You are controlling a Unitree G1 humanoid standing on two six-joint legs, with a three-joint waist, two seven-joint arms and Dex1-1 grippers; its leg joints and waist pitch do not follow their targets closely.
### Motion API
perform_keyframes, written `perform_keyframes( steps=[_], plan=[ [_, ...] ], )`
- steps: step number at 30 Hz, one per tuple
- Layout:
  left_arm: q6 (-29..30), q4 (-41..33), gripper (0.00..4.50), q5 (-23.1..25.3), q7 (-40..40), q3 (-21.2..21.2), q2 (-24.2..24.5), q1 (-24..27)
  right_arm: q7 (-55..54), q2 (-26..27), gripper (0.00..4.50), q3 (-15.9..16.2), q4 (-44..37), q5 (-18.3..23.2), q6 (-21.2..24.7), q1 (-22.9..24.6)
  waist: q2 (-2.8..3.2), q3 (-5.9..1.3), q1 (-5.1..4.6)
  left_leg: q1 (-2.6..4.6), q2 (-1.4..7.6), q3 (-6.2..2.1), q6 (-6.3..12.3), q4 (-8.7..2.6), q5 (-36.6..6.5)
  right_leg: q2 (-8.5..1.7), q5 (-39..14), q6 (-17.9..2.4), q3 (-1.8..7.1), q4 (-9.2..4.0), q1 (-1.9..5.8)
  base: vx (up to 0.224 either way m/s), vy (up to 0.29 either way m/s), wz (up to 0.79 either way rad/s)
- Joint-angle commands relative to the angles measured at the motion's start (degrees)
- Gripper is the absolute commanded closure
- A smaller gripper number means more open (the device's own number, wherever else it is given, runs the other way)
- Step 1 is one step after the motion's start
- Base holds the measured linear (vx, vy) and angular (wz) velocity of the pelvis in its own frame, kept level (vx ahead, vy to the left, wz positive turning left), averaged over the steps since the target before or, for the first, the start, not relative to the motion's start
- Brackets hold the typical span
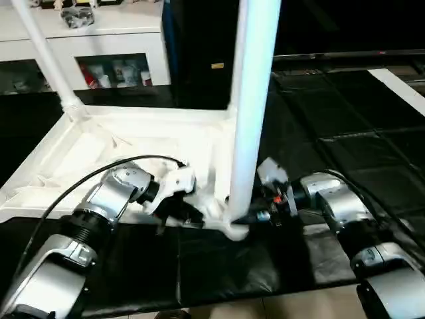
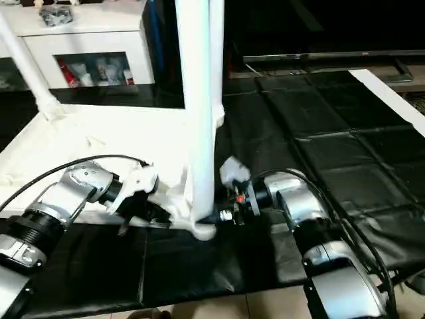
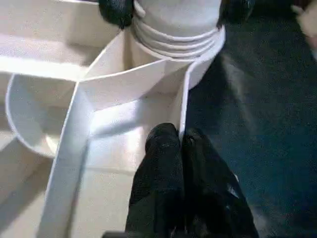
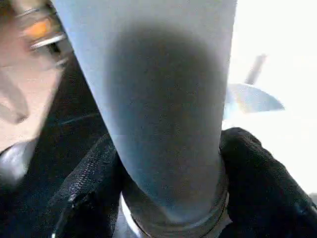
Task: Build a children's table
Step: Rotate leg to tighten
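The right gripper (image 4: 171, 198) has its two black fingers (image 4: 262, 178) set one on each side of the base of the near leg (image 1: 251, 113), pads against the tube just above its threaded collar, so it looks clamped on the leg. The left gripper (image 3: 183, 163) has its fingers pressed together on the thin rim wall of the tabletop (image 1: 133, 143), just left of the near right corner socket (image 1: 232, 229) where that leg stands upright. The tabletop lies underside up on the black mat (image 1: 345, 153), with a second leg (image 1: 43, 53) seated in the far left corner and the white cabinet (image 1: 86, 40) behind. The step in hand seems to be turning the whole tabletop round on the mat, with this leg already seated. To do it well, the left pinch should move the rim along while the right pushes the leg the same way, both together turning the table.
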Motion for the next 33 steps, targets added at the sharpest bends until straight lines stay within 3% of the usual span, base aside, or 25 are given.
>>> perform_keyframes(
  steps=[1, 4, 5, 7, 8, 11, 13, 15, 16, 18, 21, 26, 30, 33],
  plan=[
    [4.46, -1.12, 4.50, -2.68, 6.82, 2.41, -4.74, -0.35, -10.37, 5.62, 1.92, -0.45, -1.14, 0.18, 1.55, -0.21, -0.07, -3.77, -0.86, 1.66, 2.35, -1.30, -1.56, -4.63, -23.15, -3.40, -25.04, -11.50, 2.09, -4.47, 2.11, 0.000, 0.000, 0.00],
    [8.28, -0.89, 4.50, -3.26, 12.93, 4.71, -7.58, -0.96, -19.51, 9.15, 1.92, -2.57, 0.37, 0.22, 3.22, -1.15, -0.15, -3.70, -2.39, 1.46, 2.01, -1.60, -2.35, -4.70, -24.16, -3.37, -26.92, -10.66, 1.79, -4.62, 2.21, 0.000, 0.000, 0.00],
    [10.18, -0.14, 4.50, -3.42, 17.53, 6.35, -9.78, -1.79, -25.54, 11.48, 1.92, -3.50, 1.59, -0.34, 4.44, -2.18, -0.44, -3.67, -2.96, 1.29, 1.85, -1.66, -1.94, -4.61, -24.05, -3.44, -28.05, -9.98, 1.71, -4.98, 2.34, 0.000, 0.000, 0.00],
    [11.53, 0.46, 4.50, -3.42, 21.18, 7.61, -11.59, -2.50, -30.37, 13.35, 1.93, -4.21, 2.45, -0.87, 5.61, -3.02, -0.39, -3.78, -3.75, 1.38, 1.57, -1.61, -1.56, -4.37, -23.30, -3.34, -28.52, -9.66, 1.64, -5.26, 2.08, 0.000, 0.000, 0.00],
    [11.53, 0.46, 4.50, -3.42, 21.18, 7.61, -11.59, -2.50, -30.37, 13.35, 1.93, -4.21, 2.45, -0.87, 5.61, -3.02, -0.42, -3.76, -3.86, 1.40, 1.55, -1.58, -1.25, -4.35, -23.06, -3.30, -28.23, -9.62, 1.70, -5.37, 2.03, 0.000, 0.000, 0.00],
    [13.38, 1.87, 4.50, -2.59, 31.19, 10.08, -15.78, -4.69, -38.43, 17.54, 1.93, -5.49, 3.32, -1.37, 7.61, -4.92, -0.68, -3.93, -4.11, 1.23, 1.60, -1.36, -0.08, -4.26, -20.76, -3.15, -25.18, -10.29, 1.83, -5.19, 2.05, 0.000, 0.000, 0.00],
    [14.80, 1.36, 4.50, -2.58, 34.34, 11.30, -17.43, -5.27, -38.94, 18.64, 1.93, -5.18, 3.04, -1.91, 6.92, -4.92, -0.72, -4.05, -3.74, 1.17, 1.62, -1.11, 0.70, -4.10, -19.14, -3.05, -22.17, -10.87, 1.91, -5.02, 2.10, 0.000, 0.000, 0.00],
    [15.24, 0.97, 4.50, -2.36, 34.83, 11.59, -17.87, -5.25, -39.35, 18.99, 1.93, -5.44, 2.90, -1.85, 6.96, -4.83, -0.69, -4.14, -3.56, 0.90, 1.66, -1.10, 1.35, -4.13, -17.63, -3.05, -19.66, -11.32, 1.91, -4.74, 2.36, 0.000, 0.000, 0.00],
    [15.55, 0.77, 4.50, -2.18, 35.23, 11.81, -18.19, -5.27, -39.93, 19.22, 1.37, -5.67, 2.85, -1.75, 7.06, -4.79, -0.66, -4.14, -3.51, 0.89, 1.67, -1.10, 1.50, -4.14, -17.49, -3.02, -19.11, -11.46, 1.90, -4.71, 2.35, 0.000, 0.000, 0.00],
    [15.43, 0.32, 4.50, -1.87, 34.83, 11.64, -17.97, -4.97, -39.55, 19.15, 1.23, -5.61, 2.43, -1.51, 6.97, -4.36, -0.66, -4.17, -3.47, 0.90, 1.68, -1.03, 1.80, -4.12, -17.15, -3.05, -17.84, -11.92, 1.90, -4.59, 2.45, 0.000, 0.000, 0.00],
    [15.25, -0.37, 4.50, -1.56, 34.32, 11.31, -17.04, -4.24, -38.60, 18.54, 0.85, -5.24, 0.87, -1.79, 6.83, -3.07, -0.39, -4.04, -3.48, 0.93, 1.68, -1.07, 1.77, -4.24, -17.81, -3.04, -18.86, -11.52, 1.87, -4.78, 2.47, 0.000, 0.000, 0.00],
    [13.86, -1.37, 4.50, -1.60, 30.13, 10.71, -14.48, -2.84, -34.72, 15.94, 0.29, -5.11, -1.91, -0.93, 6.14, -0.69, -0.45, -4.00, -3.57, 0.82, 1.68, -1.21, 1.48, -4.42, -18.82, -3.08, -20.20, -10.71, 1.88, -4.90, 2.59, 0.000, 0.000, 0.00],
    [12.79, -2.34, 4.50, -1.77, 26.24, 9.85, -12.34, -1.69, -31.23, 13.57, 0.06, -5.43, -3.33, -0.25, 5.22, 0.46, -0.52, -4.22, -3.74, 0.59, 1.74, -1.12, 2.24, -4.23, -16.75, -3.08, -16.23, -11.98, 1.92, -4.47, 2.82, 0.000, 0.000, 0.00],
    [9.86, -2.50, 4.50, -1.34, 19.46, 7.95, -8.24, -0.54, -23.93, 8.47, 0.06, -5.59, -4.80, 0.49, 3.76, 1.22, -0.50, -4.31, -3.42, 0.57, 1.87, -0.87, 3.09, -3.98, -15.32, -2.91, -14.20, -12.89, 1.88, -4.20, 2.81, 0.000, 0.000, 0.00]
  ],
)
